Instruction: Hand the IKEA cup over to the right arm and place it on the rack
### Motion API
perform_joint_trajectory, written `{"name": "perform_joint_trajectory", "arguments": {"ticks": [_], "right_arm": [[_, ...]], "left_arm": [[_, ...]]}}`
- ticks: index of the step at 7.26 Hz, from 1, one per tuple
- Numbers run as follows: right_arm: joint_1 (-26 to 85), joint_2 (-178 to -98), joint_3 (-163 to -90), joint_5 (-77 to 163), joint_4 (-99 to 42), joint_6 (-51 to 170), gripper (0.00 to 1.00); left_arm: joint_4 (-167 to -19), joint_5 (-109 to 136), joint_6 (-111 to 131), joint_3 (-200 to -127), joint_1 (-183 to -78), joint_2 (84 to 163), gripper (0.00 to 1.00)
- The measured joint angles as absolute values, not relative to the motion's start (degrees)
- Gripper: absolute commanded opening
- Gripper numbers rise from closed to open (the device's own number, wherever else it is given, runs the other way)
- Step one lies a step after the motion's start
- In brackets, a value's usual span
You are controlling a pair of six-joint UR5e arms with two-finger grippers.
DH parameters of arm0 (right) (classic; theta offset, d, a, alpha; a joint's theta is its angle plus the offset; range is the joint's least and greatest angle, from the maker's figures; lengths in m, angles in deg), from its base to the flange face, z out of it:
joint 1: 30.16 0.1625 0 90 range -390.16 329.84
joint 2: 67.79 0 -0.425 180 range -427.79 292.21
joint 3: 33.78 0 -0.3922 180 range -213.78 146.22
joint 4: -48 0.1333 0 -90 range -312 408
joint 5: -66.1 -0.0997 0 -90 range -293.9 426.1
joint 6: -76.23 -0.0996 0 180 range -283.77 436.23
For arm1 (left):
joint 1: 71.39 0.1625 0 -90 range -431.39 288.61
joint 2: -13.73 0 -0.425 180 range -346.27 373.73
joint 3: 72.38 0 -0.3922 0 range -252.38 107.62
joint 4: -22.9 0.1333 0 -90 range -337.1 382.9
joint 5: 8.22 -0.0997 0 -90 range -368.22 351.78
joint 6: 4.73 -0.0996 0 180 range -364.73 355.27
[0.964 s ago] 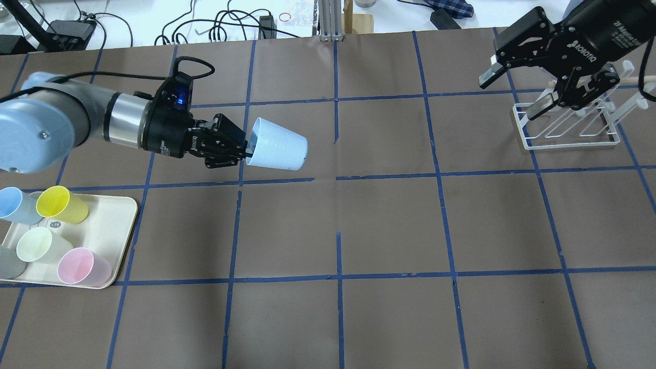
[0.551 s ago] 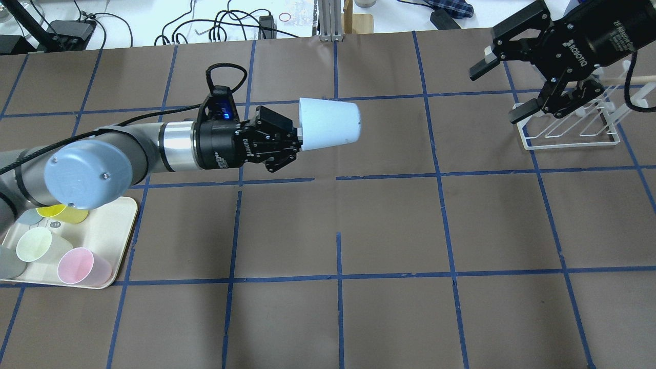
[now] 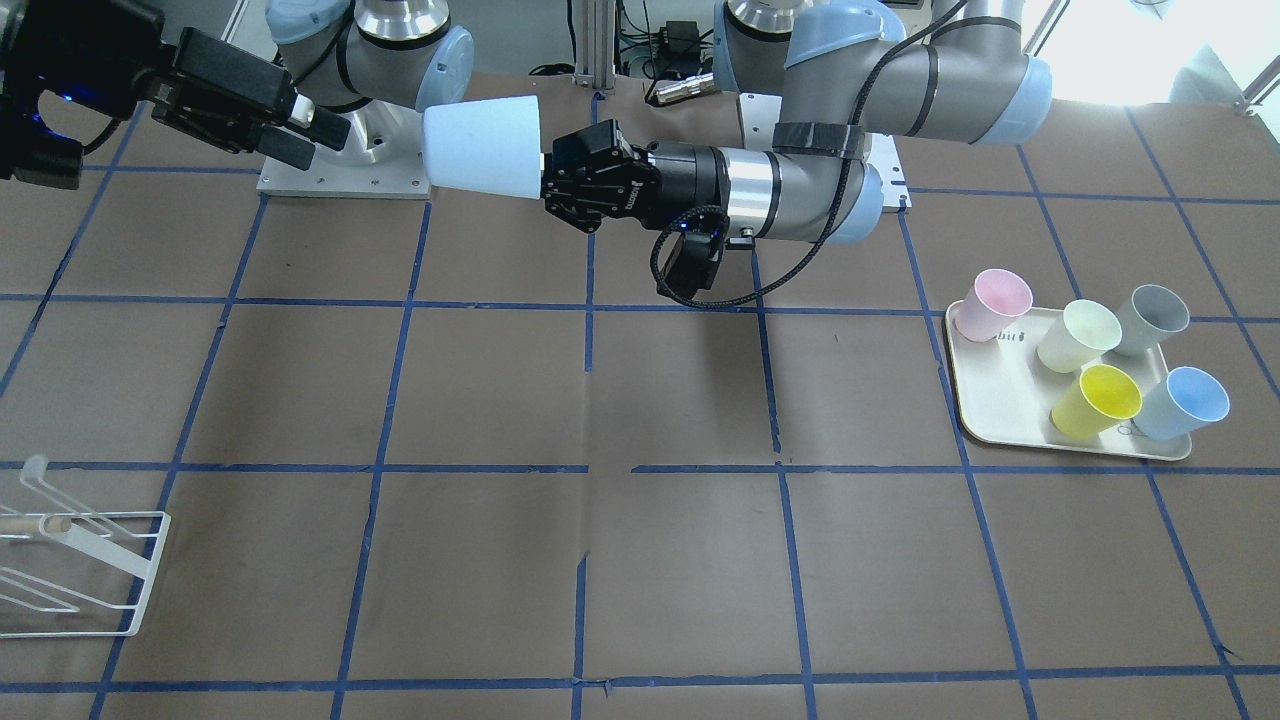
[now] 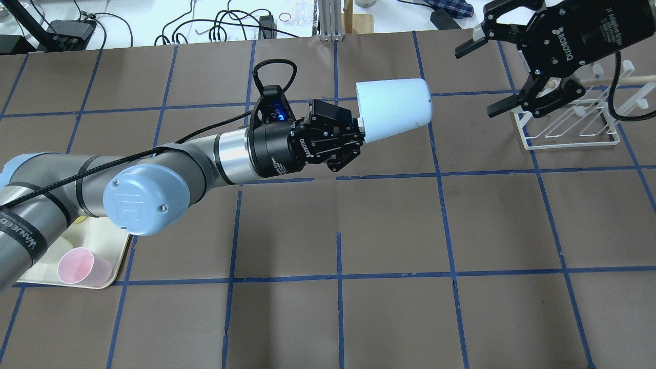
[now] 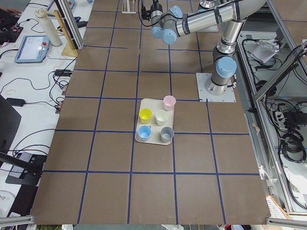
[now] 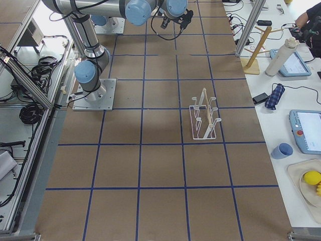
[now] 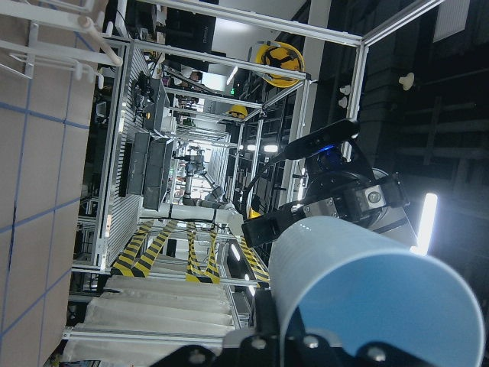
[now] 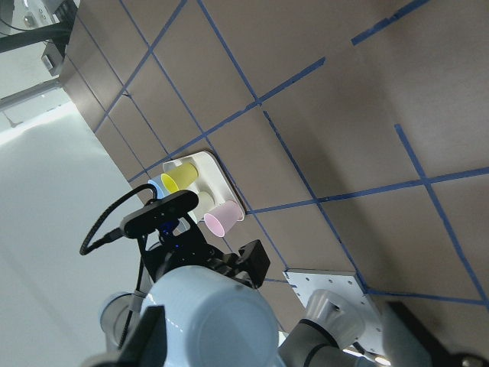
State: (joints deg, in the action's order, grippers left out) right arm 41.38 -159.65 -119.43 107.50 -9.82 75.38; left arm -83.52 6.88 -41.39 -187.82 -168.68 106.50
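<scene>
Overhead exterior: we see the rack [image 4: 564, 145] partly behind the right gripper [image 4: 479, 81], its body cut by the frame edge | jaws spread wide, empty, just beside the rack | left gripper [image 4: 361, 130] clamps the cup [image 4: 393, 107] by its rim, aloft, sideways, well apart from the rack | open gap between cup base and right fingertips | tray [image 4: 120, 248] mostly under the left arm [image 4: 154, 179]

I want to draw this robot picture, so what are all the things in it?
IKEA cup: one, light blue, held sideways in the air.
tray: one, cream, at robot's left.
cups on tray: five; pink cup, pale green cup, grey cup, yellow cup, blue cup.
rack: one, white wire, at robot's right.
table: one, brown, blue tape lines.
left gripper: one, black, shut on IKEA cup.
right gripper: one, black, open, near the rack.
</scene>
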Motion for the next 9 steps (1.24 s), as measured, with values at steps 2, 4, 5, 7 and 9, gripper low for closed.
{"name": "perform_joint_trajectory", "arguments": {"ticks": [2,4,5,7,9], "right_arm": [[41.35,-159.99,-119.17,104.63,-9.58,64.29,1.00],[41.31,-160.34,-118.75,103.97,-8.08,50.50,1.00],[41.27,-160.32,-118.63,103.93,-7.01,44.08,1.00],[40.33,-160.11,-118.63,104.17,-1.91,38.28,1.00],[38.88,-160.07,-118.77,104.33,2.49,37.67,1.00]], "left_arm": [[-83.30,9.17,-41.45,-187.65,-170.06,106.30,0.00],[-82.86,9.98,-41.47,-187.66,-170.52,106.68,0.00],[-82.78,10.06,-41.47,-187.68,-170.66,106.70,0.00],[-82.71,10.07,-41.47,-187.76,-170.83,106.68,0.00],[-82.72,10.06,-41.47,-187.81,-170.87,106.56,0.00]]}}
